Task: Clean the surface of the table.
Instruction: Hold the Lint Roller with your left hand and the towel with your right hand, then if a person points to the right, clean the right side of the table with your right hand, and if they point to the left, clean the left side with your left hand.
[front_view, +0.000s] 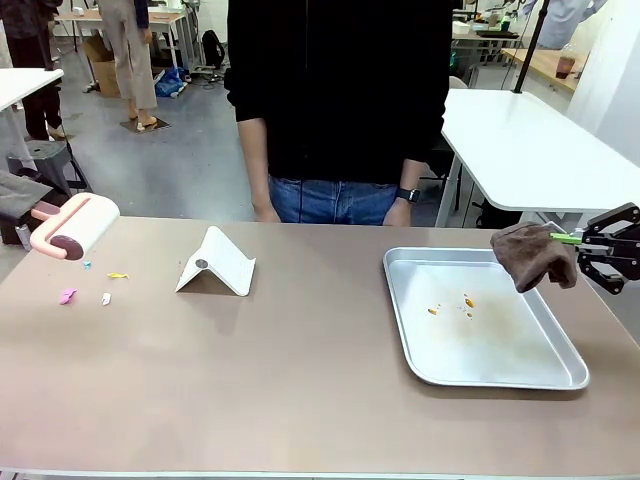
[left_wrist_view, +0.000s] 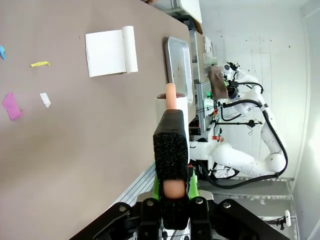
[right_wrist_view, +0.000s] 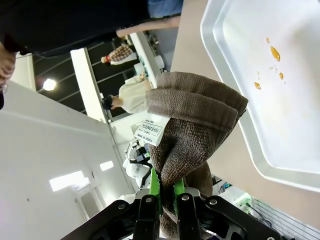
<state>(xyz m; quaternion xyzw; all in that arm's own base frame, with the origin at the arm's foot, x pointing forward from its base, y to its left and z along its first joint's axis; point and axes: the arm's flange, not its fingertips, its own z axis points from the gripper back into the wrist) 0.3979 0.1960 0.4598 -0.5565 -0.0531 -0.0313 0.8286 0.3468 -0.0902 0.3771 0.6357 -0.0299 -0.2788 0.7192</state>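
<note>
Tan matte table (front_view: 300, 390) carries a shiny metal tray (front_view: 402, 268); coloured paper scraps (front_view: 68, 295) lie far left of the tray. A pink lint roller (front_view: 75, 225) is pinched by the left gripper (left_wrist_view: 173, 189), a brown cloth (right_wrist_view: 195, 115) by the right gripper (right_wrist_view: 166, 189). Risks: scraps may be pushed off the table edge; the cloth may be dragged loose.

Left claw (left_wrist_view: 174, 187) closed tight on a roller handle (left_wrist_view: 170, 145), right claw (right_wrist_view: 166, 185) pinching a brown cloth (right_wrist_view: 195, 110), held aloft

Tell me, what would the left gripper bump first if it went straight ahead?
Probably the metal tray. The left gripper, shut on the lint roller, points across the table toward it, though depth is unclear and it might pass above.
</note>
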